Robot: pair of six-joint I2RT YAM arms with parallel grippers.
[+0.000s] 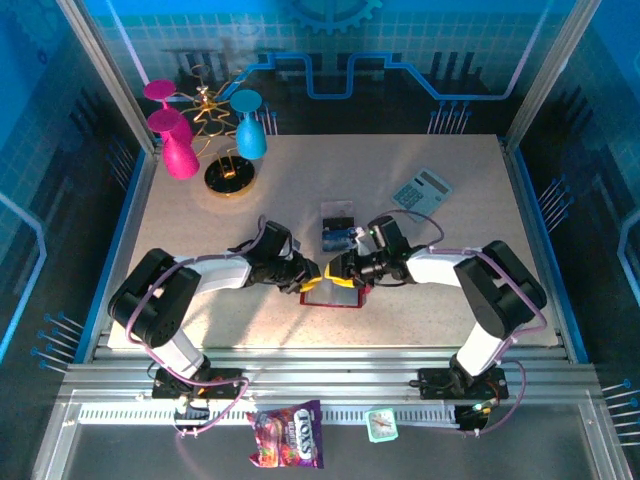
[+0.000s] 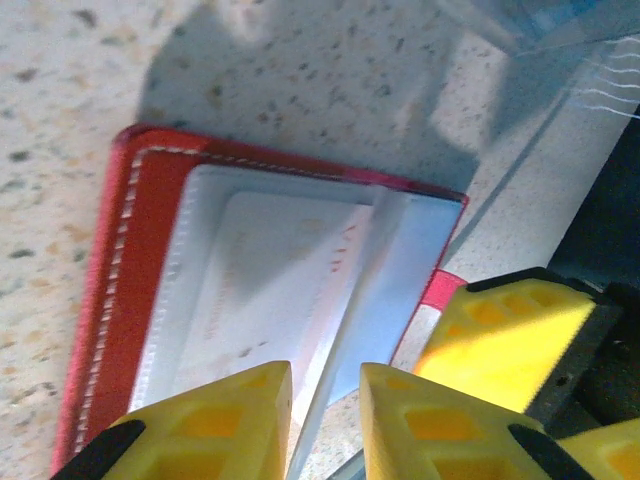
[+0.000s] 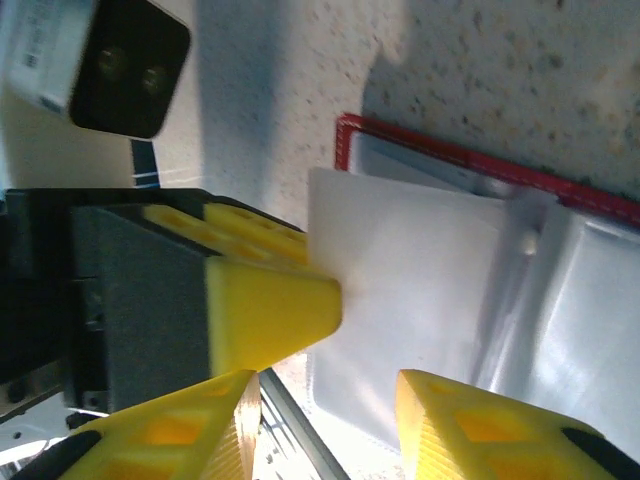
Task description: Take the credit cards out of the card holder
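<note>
The yellow fingers of the left gripper (image 2: 325, 390) stand only narrowly parted, with the edge of a thin, pale grey inner leaf (image 2: 395, 250) running up into the gap; I cannot tell whether they actually pinch it. The right gripper (image 3: 325, 400) faces it from the other side with its yellow fingers wider apart, straddling the leaf's near edge and clamping nothing visible. Under the lifted leaf a pinkish-white plastic credit card (image 2: 270, 280) sits deep in a grey pocket of the red folding card holder (image 2: 100, 300), which lies open and flat on the speckled beige tabletop (image 1: 300, 180), mid-table between the two arms. The card is likely light, stiff and slick, and snug in its sleeve, so it should be taken by whichever short edge shows, pinched across its two faces and drawn straight along the pocket. The holder is light and soft and will probably slide or lift unless pinned. Just beyond it stands a small clear plastic box (image 1: 338, 232), and farther right a light blue calculator (image 1: 422, 188).
</note>
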